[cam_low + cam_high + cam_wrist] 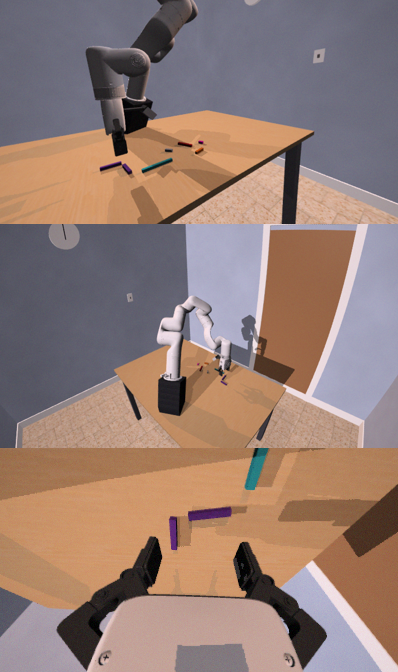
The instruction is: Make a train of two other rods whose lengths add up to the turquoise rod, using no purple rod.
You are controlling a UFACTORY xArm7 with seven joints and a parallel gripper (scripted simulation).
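Note:
The turquoise rod (156, 165) (215, 369) (257, 469) lies flat near the table's middle. Two purple rods lie close together at an angle: one (110, 165) (210, 513) and another (127, 168) (173, 533). A grey rod (168, 149), a red rod (184, 144) (200, 368), a magenta rod (200, 141) and an orange rod (199, 150) (206, 362) lie apart further along. My gripper (120, 152) (222, 372) (198, 549) is open and empty. It hovers a little above the table, just behind the two purple rods.
The wooden table (250, 133) (222, 413) has its edge close behind the gripper in the wrist view. The arm's black base (171, 396) stands on the table's near-left side in the top view.

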